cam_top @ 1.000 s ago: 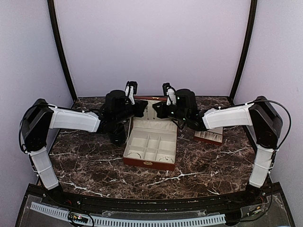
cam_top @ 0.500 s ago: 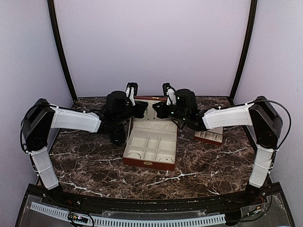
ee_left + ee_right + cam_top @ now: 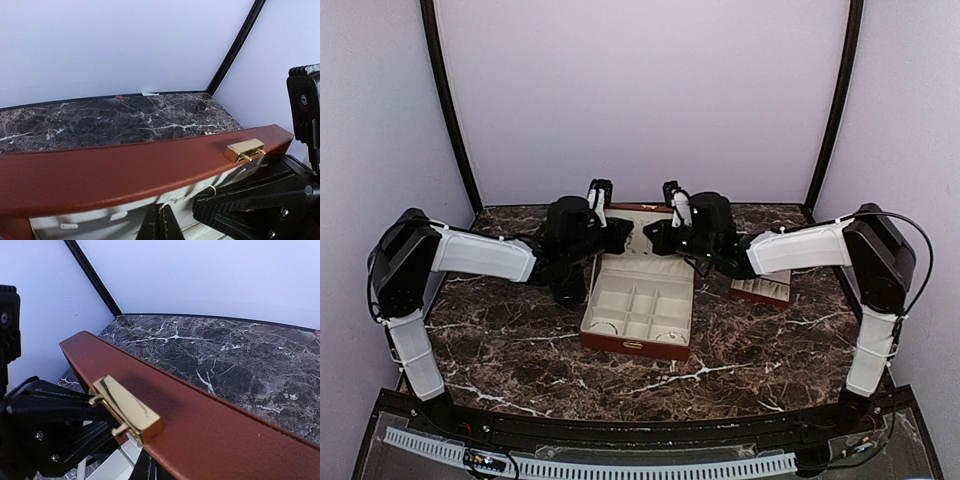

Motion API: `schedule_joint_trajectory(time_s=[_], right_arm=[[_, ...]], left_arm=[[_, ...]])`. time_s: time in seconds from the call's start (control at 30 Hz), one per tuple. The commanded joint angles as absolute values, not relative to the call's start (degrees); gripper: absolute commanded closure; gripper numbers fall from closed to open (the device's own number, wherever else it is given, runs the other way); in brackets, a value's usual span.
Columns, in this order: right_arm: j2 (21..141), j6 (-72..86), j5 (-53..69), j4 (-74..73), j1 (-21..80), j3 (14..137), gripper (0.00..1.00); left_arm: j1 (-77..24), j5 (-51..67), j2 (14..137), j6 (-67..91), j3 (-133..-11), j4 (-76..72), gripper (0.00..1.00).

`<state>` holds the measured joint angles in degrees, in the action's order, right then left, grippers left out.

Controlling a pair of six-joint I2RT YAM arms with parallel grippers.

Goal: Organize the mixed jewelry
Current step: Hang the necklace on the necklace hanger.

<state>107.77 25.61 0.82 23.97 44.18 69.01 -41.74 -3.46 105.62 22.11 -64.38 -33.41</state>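
Note:
The red-brown box (image 3: 634, 345) stands open mid-table, its lid (image 3: 638, 210) upright at the back. Both grippers meet in front of the lid's cream lining. My left gripper (image 3: 623, 236) (image 3: 162, 210) is shut on a thin pale chain (image 3: 164, 205) of the mixed jewelry. The chain's small end loop (image 3: 212, 189) sits at the tips of my right gripper (image 3: 653, 234) (image 3: 155, 471), which is shut on it. The lid's gold clasp (image 3: 127, 410) (image 3: 244, 150) is just above the fingertips. Tiny pale loops (image 3: 668, 333) lie in the box's front compartments.
A dark green cup (image 3: 569, 292) stands under my left arm, left of the box. A flat cream slotted tray (image 3: 761, 290) lies right of the box, partly under my right arm. Marble table (image 3: 520, 350) stretches in front; walls close the back and sides.
My left arm has come down slightly. The right arm has hardly moved, and both grippers stay shut.

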Motion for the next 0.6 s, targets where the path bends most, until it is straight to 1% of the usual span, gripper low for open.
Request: schedule_joint_trajectory(time_s=[0.0,0.4,0.47,0.5,0.57], right_arm=[[108.6,25.7,0.3,25.0,44.3,68.0,1.00],[107.8,25.5,0.3,24.9,44.4,67.2,1.00],[107.3,25.4,0.3,24.5,44.5,67.3,1.00],[107.0,25.4,0.3,24.3,44.5,67.2,0.97],[106.1,25.4,0.3,24.0,44.5,67.0,0.85]], left_arm=[[-41.7,-2.6,106.3,22.8,-62.7,-33.3,1.00],[-41.7,-1.0,105.8,22.7,-61.7,-33.3,0.99],[-41.7,-0.9,105.0,22.6,-61.4,-33.3,0.92],[-41.7,-0.9,104.6,22.5,-61.2,-33.3,0.87],[-41.7,-0.7,103.5,22.4,-60.4,-33.4,0.77]])
